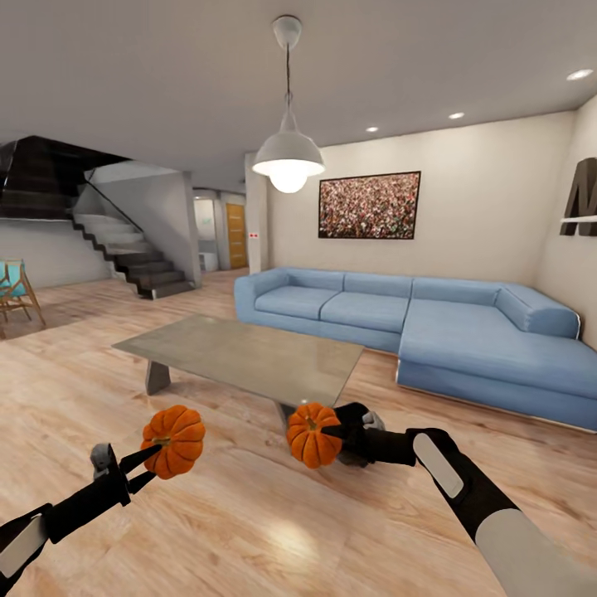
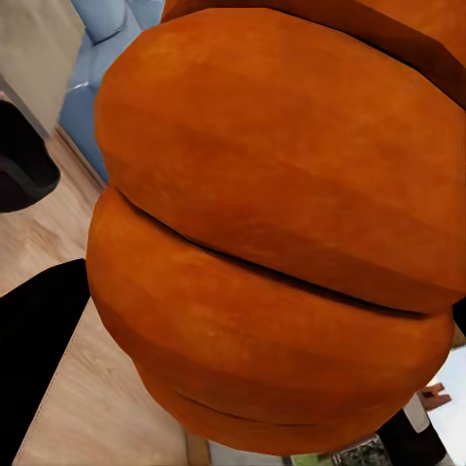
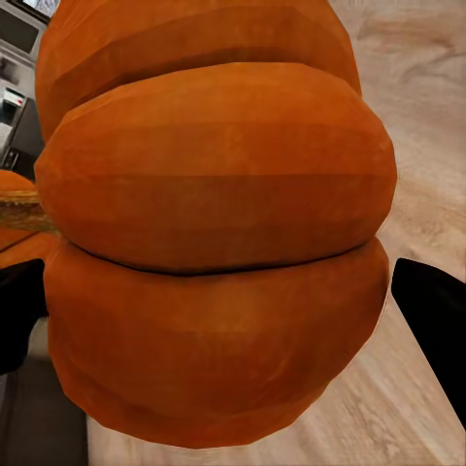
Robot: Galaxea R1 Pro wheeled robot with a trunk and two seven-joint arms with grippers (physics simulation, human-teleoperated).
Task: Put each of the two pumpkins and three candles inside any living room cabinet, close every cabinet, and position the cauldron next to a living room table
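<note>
A simulated living room with a glossy pale wood plank floor (image 1: pixel 249 514). Two black robot arms reach forward, each holding a small, round, bright-orange pumpkin in mid-air above the floor. The left gripper (image 1: pixel 148 466) has its thin, pointed jaws closed on the left pumpkin (image 1: pixel 175 440), a deeply ribbed ball. The right gripper (image 1: pixel 336 431) has its jaws clamped on the right pumpkin (image 1: pixel 313 434), whose short stem stub points sideways. In each wrist view the pumpkin shows smooth, matte orange segments parted by dark grooves. Just beyond the pumpkins stands a low coffee table (image 1: pixel 249 358) with a flat grey rectangular tabletop. Behind it sits a soft blue L-shaped sofa (image 1: pixel 431 323). A white dome pendant lamp (image 1: pixel 288 157) hangs overhead, and dark stairs (image 1: pixel 141 265) rise at the left.
</note>
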